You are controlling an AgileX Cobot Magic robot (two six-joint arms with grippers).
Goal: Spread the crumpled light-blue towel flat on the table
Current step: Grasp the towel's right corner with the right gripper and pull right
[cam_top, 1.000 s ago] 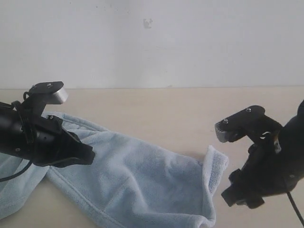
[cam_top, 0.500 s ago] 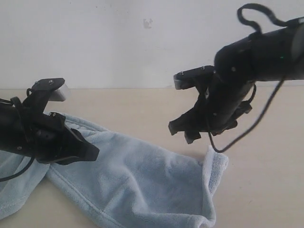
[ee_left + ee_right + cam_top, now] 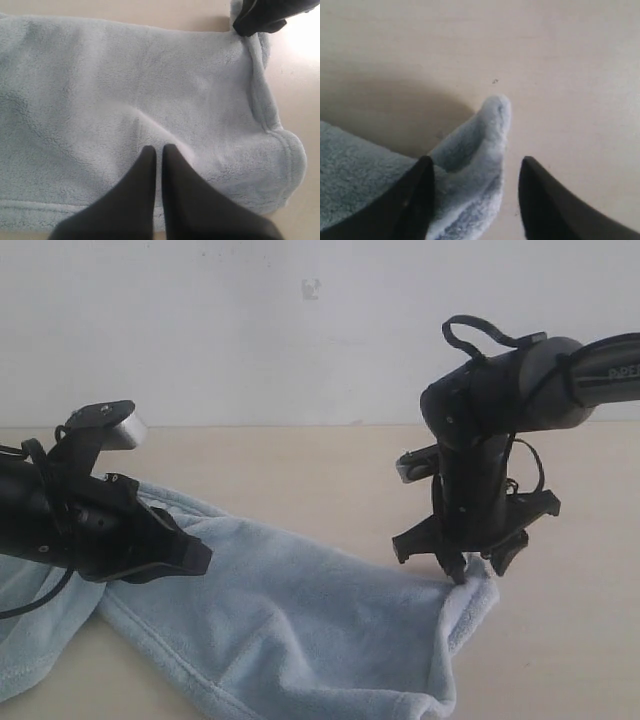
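The pale-blue towel (image 3: 300, 625) lies rumpled on the cream table (image 3: 320, 465), running from the left edge to a raised corner at the right. My right gripper (image 3: 475, 570) points down at that corner. In the right wrist view its fingers (image 3: 424, 175) stand open on either side of the upturned towel corner (image 3: 487, 130), not closed on it. My left gripper (image 3: 198, 560) hovers well above the towel's left part. Its fingertips (image 3: 157, 148) are shut together over the towel (image 3: 125, 75) with nothing visible between them. The white tag is not in view.
A plain pale wall (image 3: 250, 330) rises behind the table's far edge. Bare table (image 3: 545, 50) lies beyond and to the right of the towel corner. The right gripper's dark body (image 3: 260, 17) shows at the towel's far corner in the left wrist view.
My right arm swung up from the low right, crossed toward the middle, then came down over the towel's raised right corner. The left gripper crept slightly right.
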